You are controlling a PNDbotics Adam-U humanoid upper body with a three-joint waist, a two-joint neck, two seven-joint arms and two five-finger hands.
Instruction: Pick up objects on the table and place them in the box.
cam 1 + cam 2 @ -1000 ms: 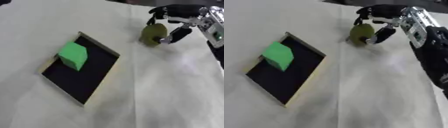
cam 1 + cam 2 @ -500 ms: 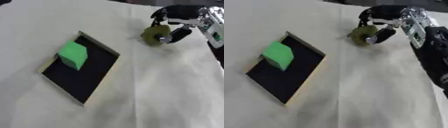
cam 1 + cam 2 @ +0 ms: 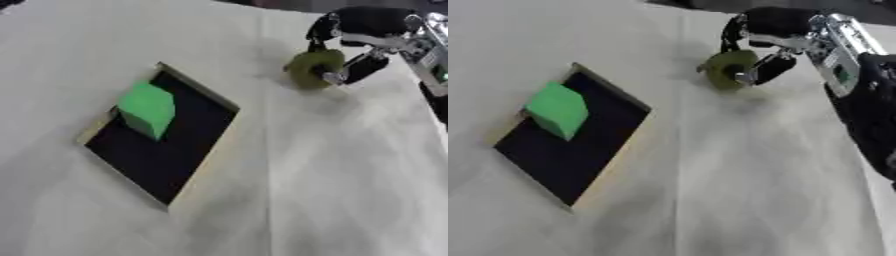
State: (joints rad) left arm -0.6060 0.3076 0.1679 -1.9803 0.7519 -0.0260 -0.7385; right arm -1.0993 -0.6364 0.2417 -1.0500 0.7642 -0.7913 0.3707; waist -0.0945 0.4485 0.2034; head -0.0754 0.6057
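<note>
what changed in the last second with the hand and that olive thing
The right hand stays curled on the olive round object. The object has turned in its grip, with the hand's black thumb tip pressed on it. The green block still sits in the box.

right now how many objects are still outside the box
1: the olive round object, held in the right robot hand at the far right. The green block already sits inside the box.

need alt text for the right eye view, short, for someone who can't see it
The robot's black right hand, at upper right, has its fingers curled round a round olive-green object above a white cloth-covered table. To the left lies a shallow rectangular box with a black floor and pale wooden rim, holding a bright green block at its far end.
</note>
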